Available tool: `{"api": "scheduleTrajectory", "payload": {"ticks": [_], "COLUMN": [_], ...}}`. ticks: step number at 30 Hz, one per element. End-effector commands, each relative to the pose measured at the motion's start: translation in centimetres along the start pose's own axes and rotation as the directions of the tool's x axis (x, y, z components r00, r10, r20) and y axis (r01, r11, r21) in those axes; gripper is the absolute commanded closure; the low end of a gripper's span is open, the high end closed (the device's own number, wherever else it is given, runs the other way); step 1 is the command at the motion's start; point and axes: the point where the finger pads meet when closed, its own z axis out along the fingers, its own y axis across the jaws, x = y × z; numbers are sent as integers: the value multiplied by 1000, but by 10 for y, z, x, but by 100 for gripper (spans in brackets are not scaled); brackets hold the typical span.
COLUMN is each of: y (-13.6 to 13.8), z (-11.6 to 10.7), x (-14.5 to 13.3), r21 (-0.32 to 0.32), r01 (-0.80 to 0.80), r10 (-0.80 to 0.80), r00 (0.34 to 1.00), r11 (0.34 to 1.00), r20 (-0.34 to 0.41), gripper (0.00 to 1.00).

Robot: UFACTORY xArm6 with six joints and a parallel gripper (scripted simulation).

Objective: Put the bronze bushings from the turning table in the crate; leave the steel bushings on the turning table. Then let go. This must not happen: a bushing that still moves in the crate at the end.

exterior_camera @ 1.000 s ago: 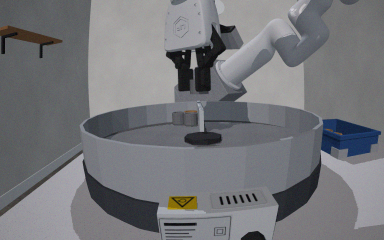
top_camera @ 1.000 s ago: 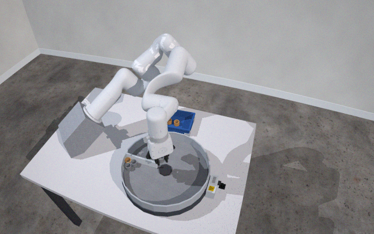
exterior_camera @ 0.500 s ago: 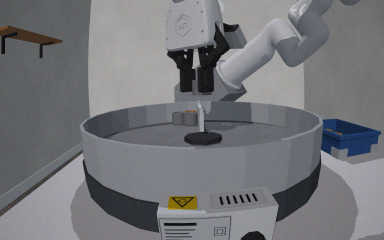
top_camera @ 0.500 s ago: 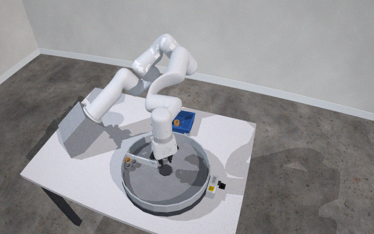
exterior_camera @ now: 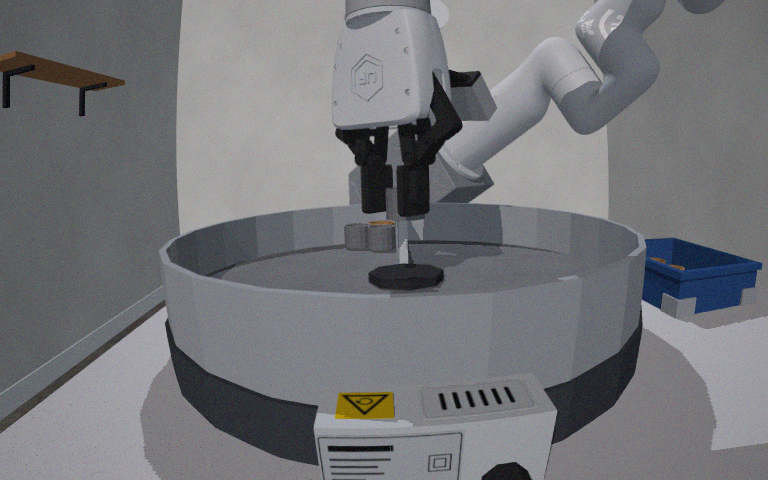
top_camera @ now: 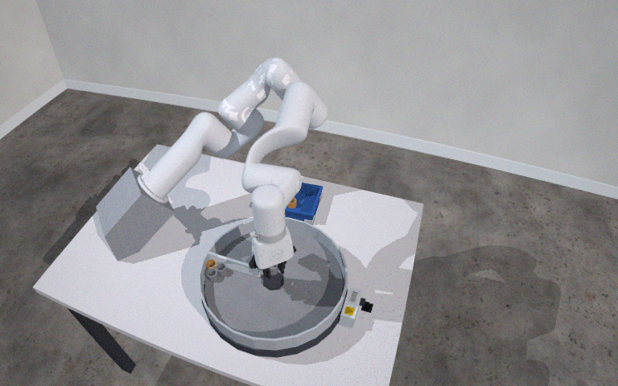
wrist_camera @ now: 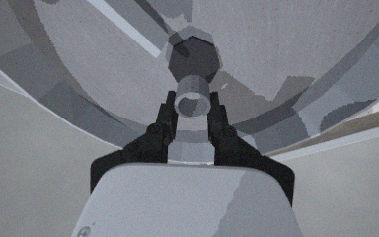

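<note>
Shows a grey-walled room and a white table (top_camera: 136, 295) (exterior_camera: 84, 407). In the gripper (top_camera: 274, 270) (exterior_camera: 394, 206) (wrist_camera: 192, 102), grips a grey steel bushing (top_camera: 273, 269) (exterior_camera: 391, 196) (wrist_camera: 192, 85) above the turning table (top_camera: 273, 342) (exterior_camera: 396, 328) (wrist_camera: 99, 128). Farther out, includes a bronze bushing (top_camera: 208, 264) (exterior_camera: 381, 223) beside two steel bushings (top_camera: 211, 277) (exterior_camera: 356, 238), then bronze pieces (top_camera: 292, 204) (exterior_camera: 675, 267) in the blue crate (top_camera: 319, 200) (exterior_camera: 713, 291). Probably means clearing steel away from bronze; calls next for lowering onto the turning table, releasing, then fetching the bronze.

You see steel bushings (top_camera: 211, 273) (exterior_camera: 381, 238) in dull grey metal; the bronze bushing (top_camera: 211, 263) (exterior_camera: 381, 223) has an orange metallic tone. Your crate (top_camera: 301, 215) (exterior_camera: 719, 275) resembles smooth blue plastic; the arm (top_camera: 291, 119) (exterior_camera: 523, 101) is glossy white, possibly painted metal.
</note>
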Motion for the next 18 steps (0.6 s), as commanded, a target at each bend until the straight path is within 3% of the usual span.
{"api": "scheduleTrajectory", "payload": {"ticks": [1, 18], "y": [0, 0], "z": [0, 8], "x": [-1, -1], "r21": [0, 0], "r01": [1, 1], "r10": [-1, -1], "r00": [1000, 1000], "r11": [1000, 1000], "r20": [3, 3], "gripper": [100, 100]}}
